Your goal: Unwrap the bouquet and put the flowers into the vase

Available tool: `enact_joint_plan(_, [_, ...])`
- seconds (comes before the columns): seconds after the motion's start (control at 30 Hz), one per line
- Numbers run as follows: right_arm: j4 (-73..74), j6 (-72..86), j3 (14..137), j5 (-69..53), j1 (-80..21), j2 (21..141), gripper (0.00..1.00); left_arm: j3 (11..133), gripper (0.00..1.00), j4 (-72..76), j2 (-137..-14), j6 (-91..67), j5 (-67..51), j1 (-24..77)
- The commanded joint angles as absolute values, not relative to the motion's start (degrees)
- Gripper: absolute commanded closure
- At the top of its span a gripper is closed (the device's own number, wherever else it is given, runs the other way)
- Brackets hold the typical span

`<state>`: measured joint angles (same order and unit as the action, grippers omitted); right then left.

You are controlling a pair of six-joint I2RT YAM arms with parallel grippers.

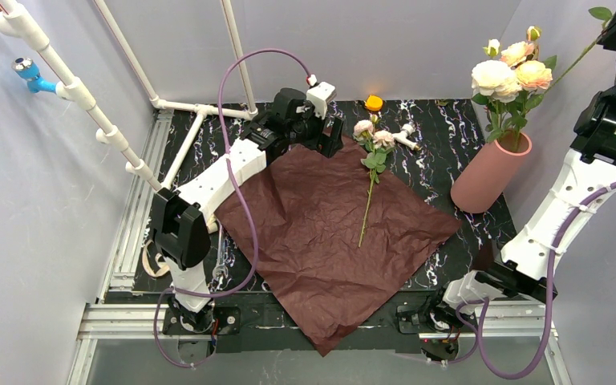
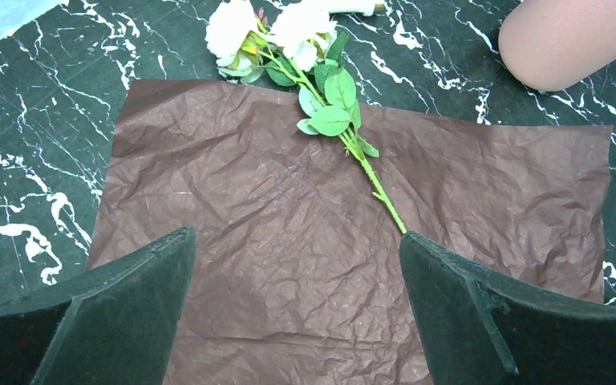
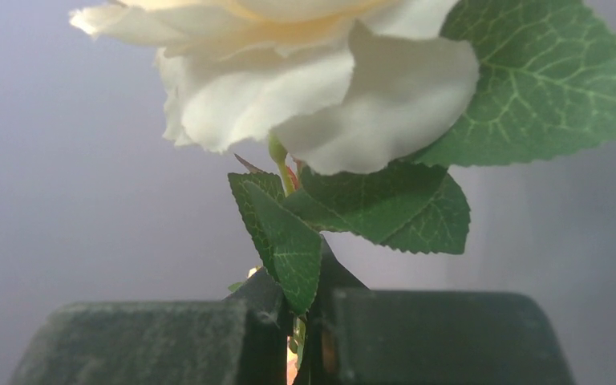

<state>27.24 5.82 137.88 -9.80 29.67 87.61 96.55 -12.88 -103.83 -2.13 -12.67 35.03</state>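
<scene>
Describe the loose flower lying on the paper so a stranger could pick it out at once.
Find the dark red crinkled paper spread across the middle of the black marbled table. One rose stem lies flat on it, its pale pink blooms just past the paper's far edge. Unlike the other roses, standing in the pink vase at the right, it lies down alone.

White pipes — small orange object.

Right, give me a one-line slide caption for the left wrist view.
Open left gripper above the flattened maroon wrapping paper, one rose stem lying across it, vase at top right.
</scene>
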Motion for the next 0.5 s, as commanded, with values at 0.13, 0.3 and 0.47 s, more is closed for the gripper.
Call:
enact_joint_plan(0.13, [21.15,8.17,138.49,-10.8,30.06,85.82,0.99,100.17,0.02,-13.42,-104.06,-2.55,-13.07,34.81])
enact_joint_plan(0.3, [20.23,6.31,131.85,-10.8,30.01,83.17,0.99,100.75,0.02,-13.62,-104.24,-2.55,-13.1,34.8])
enact_joint_plan(0.47, [17.8,4.56,124.45,-11.91,30.01,80.87,0.99,100.82,0.02,-14.69,-104.24,-2.35,-12.86,34.86])
